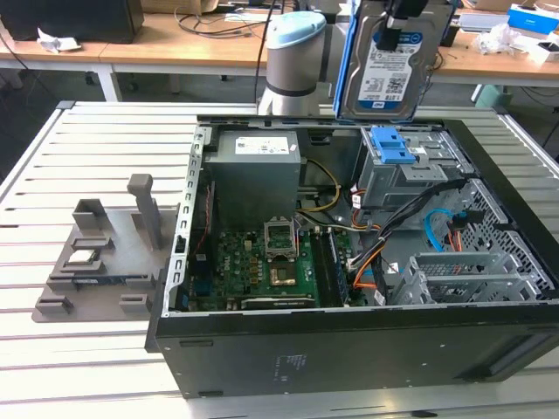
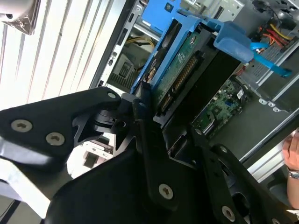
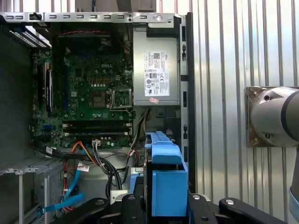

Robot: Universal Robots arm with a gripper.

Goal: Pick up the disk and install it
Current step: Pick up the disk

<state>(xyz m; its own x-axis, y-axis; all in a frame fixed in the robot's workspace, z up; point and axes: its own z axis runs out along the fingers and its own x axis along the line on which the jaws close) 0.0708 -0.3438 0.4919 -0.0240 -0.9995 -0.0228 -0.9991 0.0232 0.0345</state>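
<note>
Disk (image 1: 390, 70), framed by its blue bracket, is shown clamped on edge between the closed-in fingers of the gripper (image 2: 166, 123). It is held upright in the air over the open computer case (image 1: 349, 340), with its label face turned to the exterior view. Below it, and apart from it, the grey drive cage (image 1: 397, 179) with its blue latch (image 1: 390, 144) is seen. Further into the case lie the motherboard (image 1: 271, 262) and the power supply (image 1: 258, 170). Beyond these are the arm's base (image 1: 293, 52) and the slatted table (image 1: 87, 122). The pick-up is judged complete and the carry to be in hand; installation is not yet done. Seating is judged to require that the bracket be squared with the cage opening and the cables (image 1: 419, 209) be cleared.
</note>
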